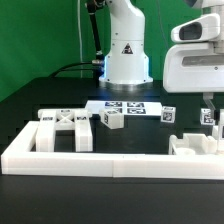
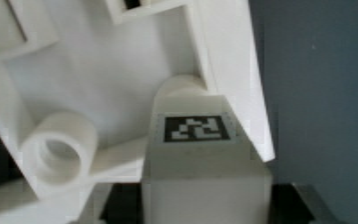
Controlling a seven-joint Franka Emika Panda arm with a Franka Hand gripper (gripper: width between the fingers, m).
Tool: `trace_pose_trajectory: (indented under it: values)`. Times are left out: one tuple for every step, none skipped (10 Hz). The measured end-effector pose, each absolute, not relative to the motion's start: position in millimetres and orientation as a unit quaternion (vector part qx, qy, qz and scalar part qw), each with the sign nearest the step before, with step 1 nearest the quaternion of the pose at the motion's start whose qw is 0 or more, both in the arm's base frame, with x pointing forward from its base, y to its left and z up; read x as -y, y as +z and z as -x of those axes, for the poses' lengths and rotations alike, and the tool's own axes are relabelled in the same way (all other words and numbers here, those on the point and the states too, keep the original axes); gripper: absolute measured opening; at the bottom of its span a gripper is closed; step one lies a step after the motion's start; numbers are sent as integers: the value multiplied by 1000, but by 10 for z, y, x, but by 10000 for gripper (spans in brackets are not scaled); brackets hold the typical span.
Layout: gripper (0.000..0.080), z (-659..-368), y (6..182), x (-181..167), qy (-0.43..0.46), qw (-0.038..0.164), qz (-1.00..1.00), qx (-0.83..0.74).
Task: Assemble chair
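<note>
My gripper point(image 1: 208, 108) hangs at the exterior view's right, low over the table. In the wrist view the gripper point(image 2: 204, 205) is shut on a white chair leg point(image 2: 197, 150) that carries a black marker tag. The leg lies against a large white chair part point(image 2: 87, 90) with slots and a round socket point(image 2: 55, 150). In the exterior view this part point(image 1: 195, 143) rests at the right, just below the gripper, with the leg point(image 1: 207, 119) held above it. Whether the leg sits in a hole cannot be told.
A long white rail point(image 1: 100, 160) runs along the table's front. One more white chair part lies at the left. Two small tagged pieces point(image 1: 112, 120) point(image 1: 168, 115) lie near the marker board point(image 1: 125, 106). The robot base point(image 1: 127, 55) stands behind.
</note>
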State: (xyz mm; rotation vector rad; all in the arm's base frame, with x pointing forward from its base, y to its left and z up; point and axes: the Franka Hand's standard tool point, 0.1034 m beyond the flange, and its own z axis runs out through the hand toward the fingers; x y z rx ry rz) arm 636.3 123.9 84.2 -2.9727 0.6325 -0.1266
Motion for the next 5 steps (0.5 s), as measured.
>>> trace_pose_trajectory:
  values:
    - [289,-6361,842,-1229,-41,56,964,-257]
    - [291,-6359,842,-1227,-41,58,952,-297]
    - [291,-6355,841,-1221,-39,62,932,-354]
    - [291,-6351,840,-1221,-36,63,910,-407]
    - [291,-6349,838,-1222,-32,64,889,-452]
